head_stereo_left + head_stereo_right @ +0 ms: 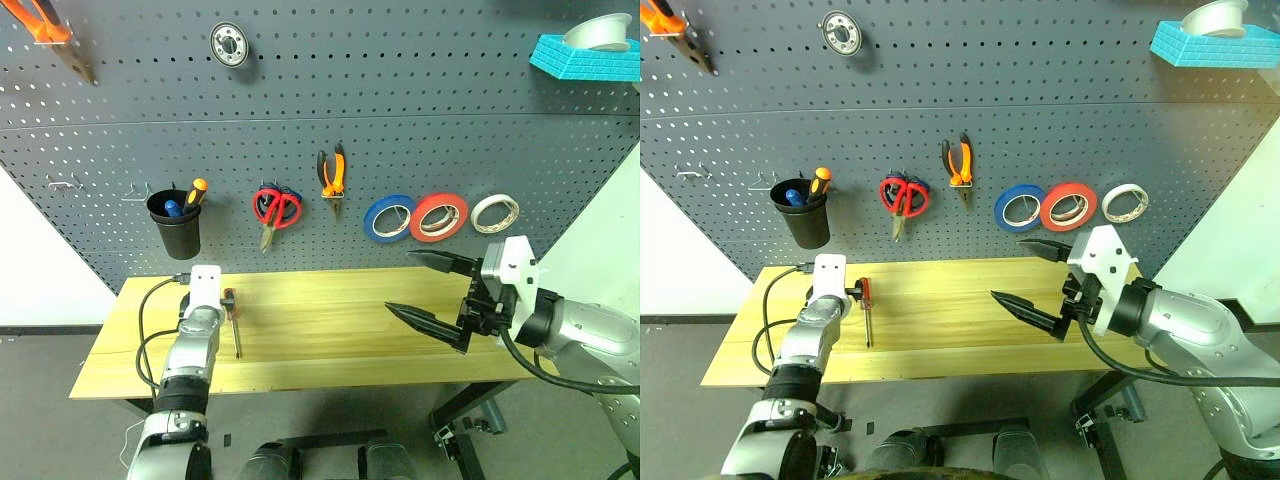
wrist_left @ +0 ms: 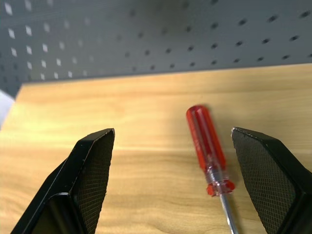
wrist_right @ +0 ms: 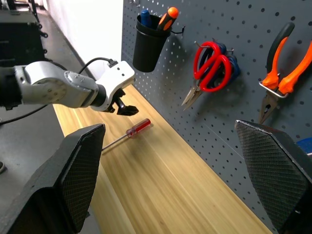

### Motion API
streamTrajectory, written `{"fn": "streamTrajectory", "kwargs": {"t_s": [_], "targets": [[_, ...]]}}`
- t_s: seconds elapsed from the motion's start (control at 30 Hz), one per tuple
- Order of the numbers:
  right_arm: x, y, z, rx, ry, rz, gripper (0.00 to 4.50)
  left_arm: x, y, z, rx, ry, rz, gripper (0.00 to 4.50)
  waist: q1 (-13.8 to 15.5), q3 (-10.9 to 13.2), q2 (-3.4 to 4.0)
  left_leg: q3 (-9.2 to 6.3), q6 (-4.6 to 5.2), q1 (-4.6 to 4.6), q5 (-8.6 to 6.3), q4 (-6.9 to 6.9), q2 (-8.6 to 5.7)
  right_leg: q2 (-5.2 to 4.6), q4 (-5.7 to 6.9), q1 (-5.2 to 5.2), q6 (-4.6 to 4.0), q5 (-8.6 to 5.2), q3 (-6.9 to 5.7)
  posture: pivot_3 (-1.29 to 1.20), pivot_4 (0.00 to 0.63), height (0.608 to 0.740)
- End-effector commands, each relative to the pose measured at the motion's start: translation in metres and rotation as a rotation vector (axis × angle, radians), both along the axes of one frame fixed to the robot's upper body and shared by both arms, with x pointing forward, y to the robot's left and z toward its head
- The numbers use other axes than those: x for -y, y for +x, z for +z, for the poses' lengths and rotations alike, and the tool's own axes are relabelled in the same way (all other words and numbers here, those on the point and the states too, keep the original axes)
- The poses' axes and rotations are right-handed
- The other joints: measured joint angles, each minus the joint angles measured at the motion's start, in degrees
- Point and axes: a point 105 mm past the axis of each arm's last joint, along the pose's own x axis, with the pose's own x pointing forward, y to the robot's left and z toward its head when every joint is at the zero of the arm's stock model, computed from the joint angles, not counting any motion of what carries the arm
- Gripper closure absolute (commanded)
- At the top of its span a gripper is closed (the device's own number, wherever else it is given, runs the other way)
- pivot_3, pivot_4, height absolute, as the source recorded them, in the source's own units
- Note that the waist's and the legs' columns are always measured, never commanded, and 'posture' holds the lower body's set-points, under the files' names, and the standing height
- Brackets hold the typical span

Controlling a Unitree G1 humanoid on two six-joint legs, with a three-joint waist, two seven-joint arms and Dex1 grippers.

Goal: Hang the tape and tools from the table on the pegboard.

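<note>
Light wood-grain table (image 1: pixel 330 340), one red-handled screwdriver (image 1: pixel 233 318) near its left end.

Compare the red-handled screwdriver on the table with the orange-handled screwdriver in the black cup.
The red-handled screwdriver lies flat on the table, its whole shaft showing; the orange-handled screwdriver stands tilted in the black cup on the pegboard, only its handle showing. The first has a translucent red handle, the second an orange one with a black band. The first lies beyond and below the left gripper's open jaws; the second is stowed away from both grippers. Both are untouched.
</note>
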Motion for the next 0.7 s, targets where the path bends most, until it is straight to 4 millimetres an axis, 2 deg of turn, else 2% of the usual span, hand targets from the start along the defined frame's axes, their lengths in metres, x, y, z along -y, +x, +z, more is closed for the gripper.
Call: {"fn": "streamTrajectory", "kwargs": {"t_s": [0.03,0.17,0.3,0.57,0.7], "targets": [[0.000,-0.001,0.010,0.041,-0.006,0.012,0.00,-0.007,0.013,0.009,0.044,0.000,0.024,0.50,0.0,0.0,0.00,0.00,-0.01,0.00,-0.01,0.00,0.00,0.00,0.00,0.00,0.00,0.00,0.00,-0.21,0.000,0.680],[0.000,-0.001,0.010,0.039,-0.007,0.015,0.00,-0.008,0.019,0.000,0.022,-0.023,0.052,0.50,0.0,0.0,-0.01,0.00,0.00,0.00,0.00,0.00,0.00,0.00,0.00,0.00,0.00,0.00,0.00,-0.21,0.000,0.680],[0.000,-0.001,0.011,0.040,-0.008,0.019,0.00,0.005,0.026,-0.007,0.003,-0.066,0.018,0.50,-0.1,0.0,-0.02,0.00,0.03,-0.02,0.02,0.00,0.00,0.00,-0.01,0.00,0.01,0.00,0.00,-0.21,0.000,0.680],[0.001,-0.001,0.012,0.039,-0.011,0.015,0.00,0.016,0.022,-0.027,-0.063,-0.121,0.037,0.50,-0.3,0.0,-0.04,0.00,0.03,-0.02,0.02,0.00,0.00,0.00,0.00,0.00,0.01,0.01,0.00,-0.22,0.000,0.680],[0.001,-0.002,0.012,0.039,-0.010,0.015,0.00,0.014,0.016,-0.037,-0.101,-0.152,0.073,0.50,-0.2,0.0,-0.07,0.00,0.04,-0.02,0.02,0.00,0.00,0.00,0.00,0.00,0.02,0.01,0.00,-0.23,0.000,0.680]]}}
